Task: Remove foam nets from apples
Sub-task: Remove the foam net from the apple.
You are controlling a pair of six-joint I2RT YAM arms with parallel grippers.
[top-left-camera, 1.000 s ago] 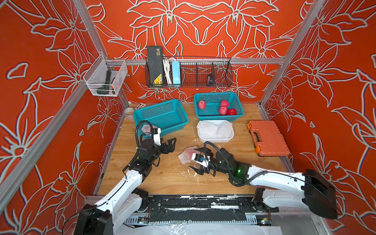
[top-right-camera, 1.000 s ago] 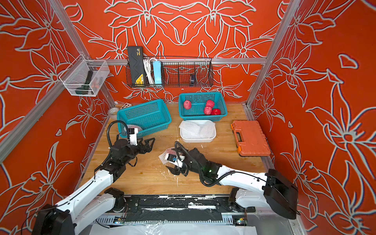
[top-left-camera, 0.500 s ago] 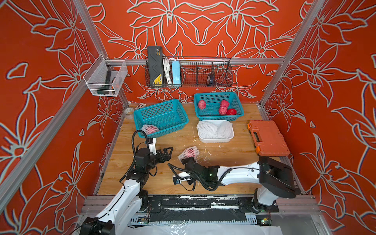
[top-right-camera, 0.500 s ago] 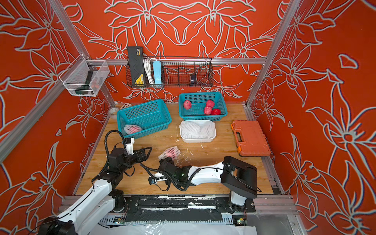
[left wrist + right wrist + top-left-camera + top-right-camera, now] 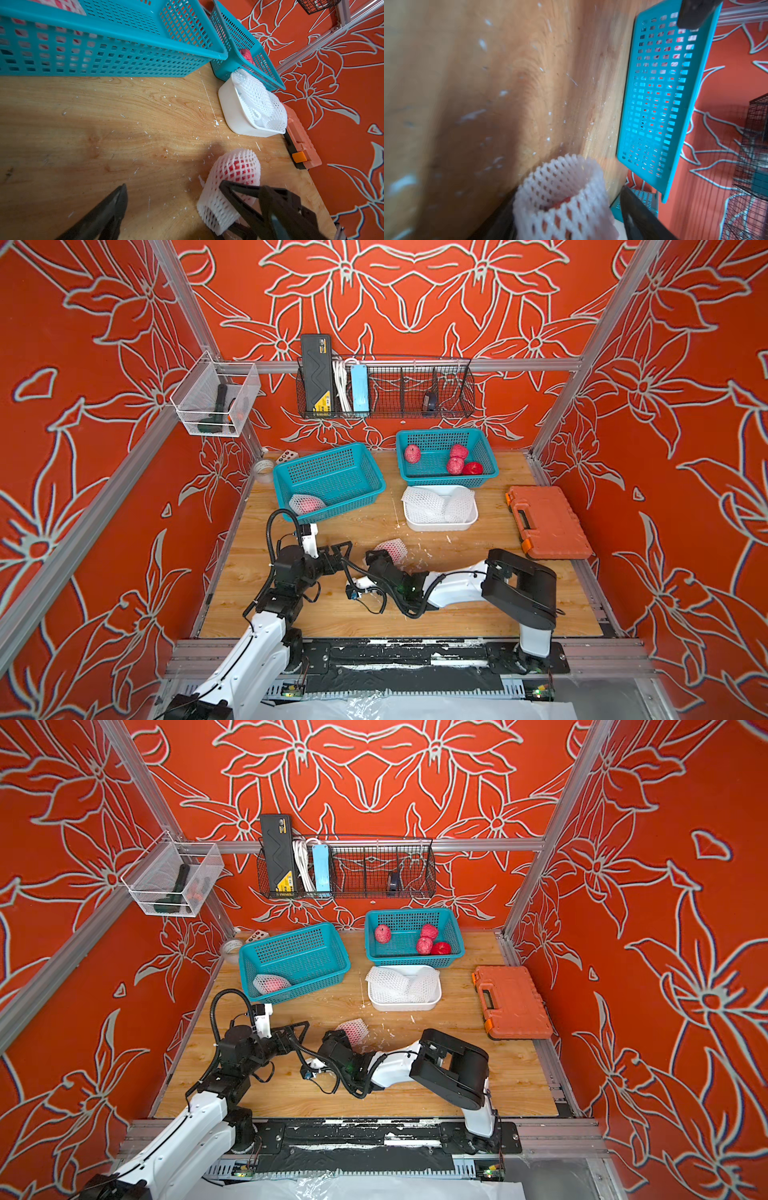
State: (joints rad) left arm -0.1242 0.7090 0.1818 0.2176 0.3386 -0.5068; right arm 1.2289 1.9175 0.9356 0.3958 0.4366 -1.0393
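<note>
Pale wood tabletop (image 5: 457,601), flecked w/ white foam crumbs (image 5: 216,123): mid-table lies one apple (image 5: 239,166) inside its foam net (image 5: 216,207), on its side. We see the right gripper (image 5: 570,190) straddling the net's open end, a finger each side; whether it pinches the foam we cannot tell. The left gripper (image 5: 172,185) stands wide apart just beside it, holding nothing, one finger crossing in front of the net in the wrist view. Behind, a teal basket (image 5: 376,489) holds another netted apple (image 5: 306,504); the 2nd teal basket (image 5: 446,482) holds four apples (image 5: 412,454). Just in front of that basket sits a white tray (image 5: 440,526) of empty nets (image 5: 430,502). An orange case (image 5: 548,522) lies at the right edge, well apart.
</note>
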